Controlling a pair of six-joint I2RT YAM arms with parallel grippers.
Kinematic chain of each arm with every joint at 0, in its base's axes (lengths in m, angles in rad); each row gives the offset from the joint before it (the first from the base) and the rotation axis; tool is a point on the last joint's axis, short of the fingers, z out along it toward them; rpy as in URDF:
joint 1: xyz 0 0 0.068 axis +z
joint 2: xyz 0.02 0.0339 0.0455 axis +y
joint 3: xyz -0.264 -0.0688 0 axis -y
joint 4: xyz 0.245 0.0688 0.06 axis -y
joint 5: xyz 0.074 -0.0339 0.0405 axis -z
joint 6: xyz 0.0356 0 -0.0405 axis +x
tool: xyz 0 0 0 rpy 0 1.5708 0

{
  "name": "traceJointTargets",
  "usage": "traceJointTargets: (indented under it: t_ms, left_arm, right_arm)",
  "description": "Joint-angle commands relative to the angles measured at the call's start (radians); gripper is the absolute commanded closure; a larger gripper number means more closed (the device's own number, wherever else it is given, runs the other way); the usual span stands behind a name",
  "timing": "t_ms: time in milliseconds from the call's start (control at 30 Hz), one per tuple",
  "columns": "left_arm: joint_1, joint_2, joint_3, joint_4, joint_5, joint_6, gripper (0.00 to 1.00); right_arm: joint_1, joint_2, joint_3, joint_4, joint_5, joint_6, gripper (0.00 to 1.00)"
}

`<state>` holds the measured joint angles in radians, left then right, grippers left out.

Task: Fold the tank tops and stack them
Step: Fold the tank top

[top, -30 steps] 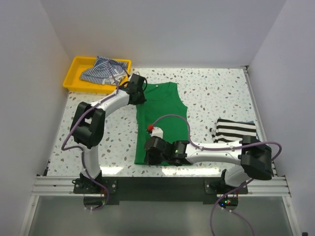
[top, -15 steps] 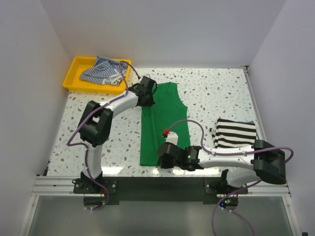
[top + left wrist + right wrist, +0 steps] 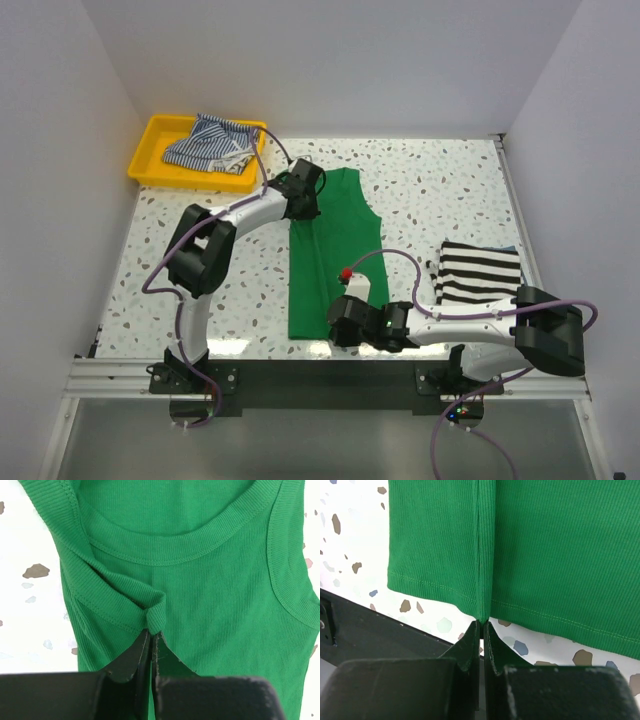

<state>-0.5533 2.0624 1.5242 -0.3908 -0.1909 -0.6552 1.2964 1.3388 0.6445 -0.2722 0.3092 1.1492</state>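
So that I can fold the green top (image 3: 345,215), my left gripper (image 3: 151,632) pinches its strap tight, my right gripper (image 3: 481,622) its hem.

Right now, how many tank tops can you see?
3: green tank top at centre, blue-striped tank top in the yellow tray, black-striped tank top folded on the right. Others may be hidden.

1. Table (image 3: 440,190): white top with grey and brown speckles, terrazzo look; the same speckle shows in both wrist views.
2. Enclosure: plain white panels on 3 sides: back wall (image 3: 330,60), left wall (image 3: 50,200), right wall (image 3: 600,150).
3. Aluminium rail (image 3: 110,377) runs along the near table edge, with a black plate (image 3: 320,375) at its middle.
4. Below the rail: a flat, dull grey surface (image 3: 320,445).
5. Light: even and diffuse, with soft shadows.
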Motion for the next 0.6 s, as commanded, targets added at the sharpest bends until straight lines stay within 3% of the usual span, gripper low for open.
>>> traceJointTargets:
  t_ms: [0, 200, 567]
  left_arm:
    - [-0.011, -0.007, 0.036, 0.050, -0.025, -0.015, 1.00]
    - [-0.025, -0.002, 0.045, 0.076, -0.001, 0.005, 0.90]
    - [-0.053, 0.016, 0.048, 0.102, 0.028, 0.022, 0.86]
  right_arm:
    - [0.017, -0.023, -0.008, 0.034, 0.021, 0.024, 1.00]
    - [0.026, -0.029, -0.005, 0.063, 0.011, 0.023, 1.00]
    - [0.043, -0.052, -0.034, 0.077, 0.025, 0.066, 1.00]
